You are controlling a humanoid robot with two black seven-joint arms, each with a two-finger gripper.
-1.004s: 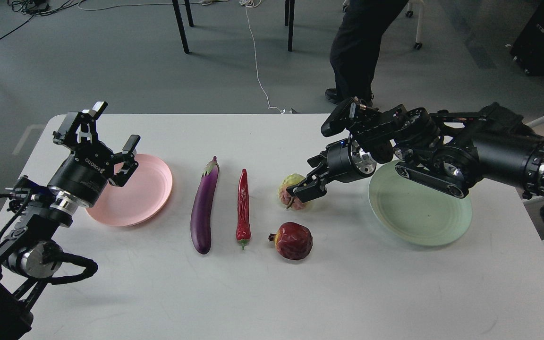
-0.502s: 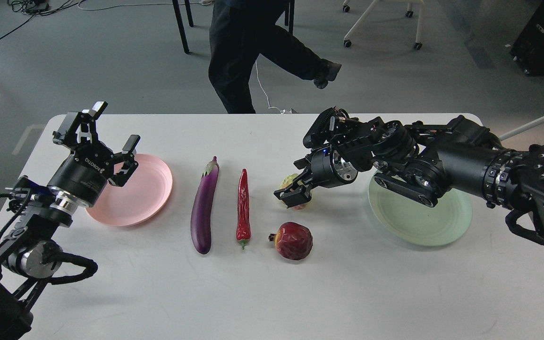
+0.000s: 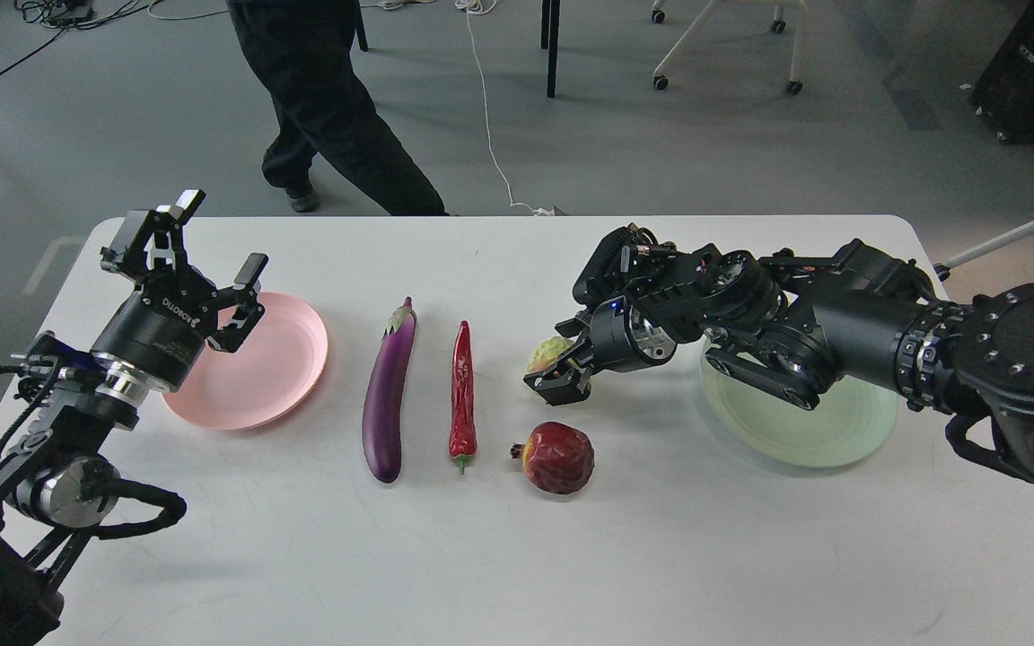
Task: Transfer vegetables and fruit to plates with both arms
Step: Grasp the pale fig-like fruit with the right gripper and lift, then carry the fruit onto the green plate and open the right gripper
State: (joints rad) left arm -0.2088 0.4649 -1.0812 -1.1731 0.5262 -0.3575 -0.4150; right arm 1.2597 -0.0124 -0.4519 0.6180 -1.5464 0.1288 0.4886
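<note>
The purple eggplant point(image 3: 387, 404) and the red chili point(image 3: 461, 395) lie side by side mid-table. The dark red fruit point(image 3: 560, 458) sits to the right of the chili's stem end. The lumpy yellow-green fruit point(image 3: 546, 353) sits behind it, partly hidden by my right gripper point(image 3: 564, 359), whose fingers straddle it. I cannot tell whether they press on it. My right arm reaches over the mint green plate point(image 3: 804, 435). My left gripper point(image 3: 216, 235) is open and empty, raised over the left part of the pink plate point(image 3: 279, 359).
Everything rests on a white table point(image 3: 517, 556). A person in dark trousers point(image 3: 328, 99) walks on the floor behind its far edge. Chair legs and a white cable point(image 3: 486, 108) are on the floor beyond.
My right gripper has moved left and down over the yellow-green fruit, covering more of it. The person behind the table has walked from right to left. My left arm has not moved.
</note>
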